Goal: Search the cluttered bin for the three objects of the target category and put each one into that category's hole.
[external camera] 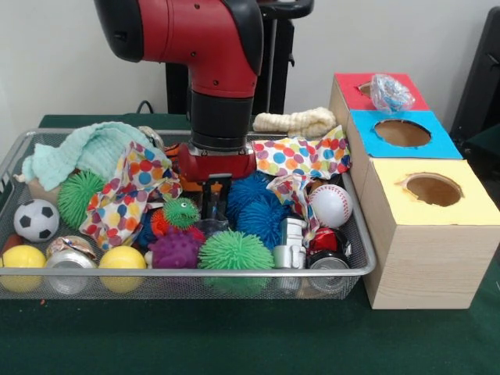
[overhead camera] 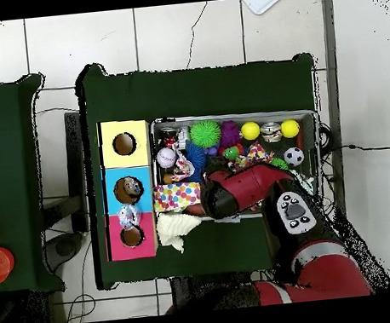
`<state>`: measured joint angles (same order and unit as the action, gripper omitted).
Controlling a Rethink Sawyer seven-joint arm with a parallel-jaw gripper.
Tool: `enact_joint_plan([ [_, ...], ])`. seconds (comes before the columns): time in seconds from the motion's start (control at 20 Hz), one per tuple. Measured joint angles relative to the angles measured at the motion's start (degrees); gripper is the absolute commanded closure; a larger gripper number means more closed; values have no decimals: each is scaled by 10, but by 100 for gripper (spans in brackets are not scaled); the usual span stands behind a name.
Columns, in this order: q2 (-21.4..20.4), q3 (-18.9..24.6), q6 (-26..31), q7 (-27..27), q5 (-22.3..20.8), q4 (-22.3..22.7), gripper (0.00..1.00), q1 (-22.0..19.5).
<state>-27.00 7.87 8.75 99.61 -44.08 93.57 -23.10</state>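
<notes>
Reaching straight down, the black gripper [external camera: 214,199] is sitting low in the wire mesh bin [external camera: 19,148]; whether its fingers are apart cannot be told. A small green spiky ball [external camera: 181,212] is lying just beside it at nine o'clock, a blue spiky ball [external camera: 254,205] at three o'clock. Target category unclear.

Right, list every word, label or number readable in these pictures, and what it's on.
None can be read.
Cans in the wire basket: any print is too blurred.
Boxes: colored tops with holes, no lettering.
Robot arm: no legible marking.
</notes>
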Motion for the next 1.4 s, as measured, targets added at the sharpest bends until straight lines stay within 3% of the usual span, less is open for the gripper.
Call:
enact_joint_plan([
  [0.45, -44, 48, 13, 0, 7, 43, 100, -65],
  [0.9, -139, 124, 115, 0, 52, 93, 100, -149],
  [1.4, -197, 197, 169, 0, 96, 130, 100, -208],
])
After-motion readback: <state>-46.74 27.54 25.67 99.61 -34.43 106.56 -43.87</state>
